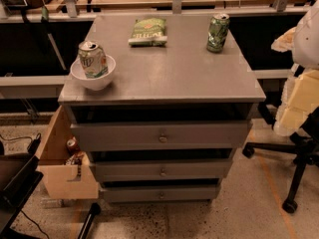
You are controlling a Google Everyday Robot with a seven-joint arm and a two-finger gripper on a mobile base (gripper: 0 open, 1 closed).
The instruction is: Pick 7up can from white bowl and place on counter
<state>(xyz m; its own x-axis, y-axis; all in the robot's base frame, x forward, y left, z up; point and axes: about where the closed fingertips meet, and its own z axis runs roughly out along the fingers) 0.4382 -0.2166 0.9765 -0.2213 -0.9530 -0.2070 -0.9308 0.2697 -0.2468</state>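
At the counter's (169, 68) eight o'clock corner sits the white bowl (93, 78). The 7up can (92, 59) stands inside it, tilted slightly, its logo facing the camera. Near twelve o'clock a green snack bag (148, 31) lies flat. At two o'clock a darker green can (218, 32) stands upright. Past the counter's three o'clock edge hangs the gripper (298, 106), well apart from the bowl; it is spread wide open.
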